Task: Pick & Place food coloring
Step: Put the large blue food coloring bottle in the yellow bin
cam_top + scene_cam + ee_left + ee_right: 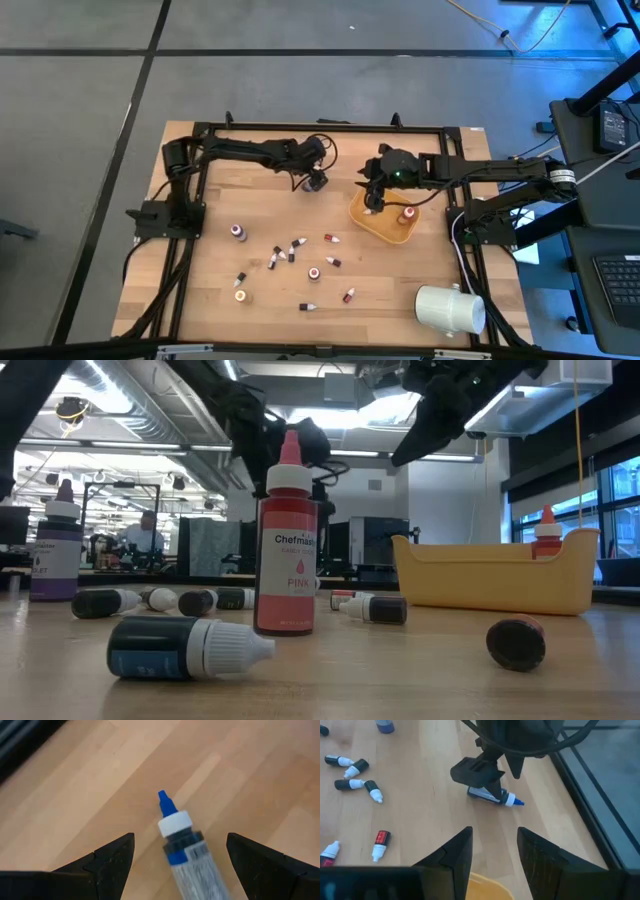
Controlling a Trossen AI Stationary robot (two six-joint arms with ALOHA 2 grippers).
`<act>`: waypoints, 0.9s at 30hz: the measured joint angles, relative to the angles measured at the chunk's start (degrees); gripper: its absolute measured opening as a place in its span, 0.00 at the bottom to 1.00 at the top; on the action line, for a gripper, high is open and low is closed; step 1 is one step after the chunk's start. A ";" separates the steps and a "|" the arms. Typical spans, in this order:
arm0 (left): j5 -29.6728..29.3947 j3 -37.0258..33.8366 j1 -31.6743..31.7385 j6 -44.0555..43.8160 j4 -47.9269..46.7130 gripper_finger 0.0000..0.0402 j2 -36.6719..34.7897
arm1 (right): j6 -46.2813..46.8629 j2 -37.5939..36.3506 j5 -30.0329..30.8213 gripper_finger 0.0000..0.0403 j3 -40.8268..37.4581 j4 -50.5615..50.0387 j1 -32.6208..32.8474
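Nearest the low camera, a dark dropper bottle (185,648) with a white cap is lying on its side on the wooden table (380,300), and just behind it a red bottle labelled pink (287,540) is standing upright. Another dark bottle (517,643) is lying end-on to the right. Farther back, more small bottles are lying scattered across the table middle (290,252), and a purple bottle (55,545) is standing upright at the left. A white cylinder (450,308) is lying near the table's front right corner. The yellow-orange bowl (385,222) is sitting right of centre, holding one upright bottle with an orange cap (408,213). The right gripper (373,203) is hanging over the bowl's rear-left edge, its fingers partly apart with nothing seen between them in the wrist view. Left of the bowl, toward the back edge, the left gripper (316,183) is poised low with fingers spread wide on either side of a blue-tipped, white-capped bottle (177,837) lying flat on the wood, not clamping it.
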 joint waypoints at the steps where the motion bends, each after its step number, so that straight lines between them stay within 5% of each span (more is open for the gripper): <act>1: 0.33 0.22 0.02 -0.80 -0.12 0.77 0.69 | 0.44 0.00 -0.02 0.39 0.00 -0.28 0.00; 13: 0.80 0.23 -0.07 -3.87 -4.81 0.73 2.58 | -0.94 0.00 -1.60 0.39 0.00 -1.41 0.00; 27: 4.07 -2.55 -1.53 -3.24 -5.66 0.42 2.43 | 0.41 0.00 -1.51 0.39 0.00 -2.09 0.02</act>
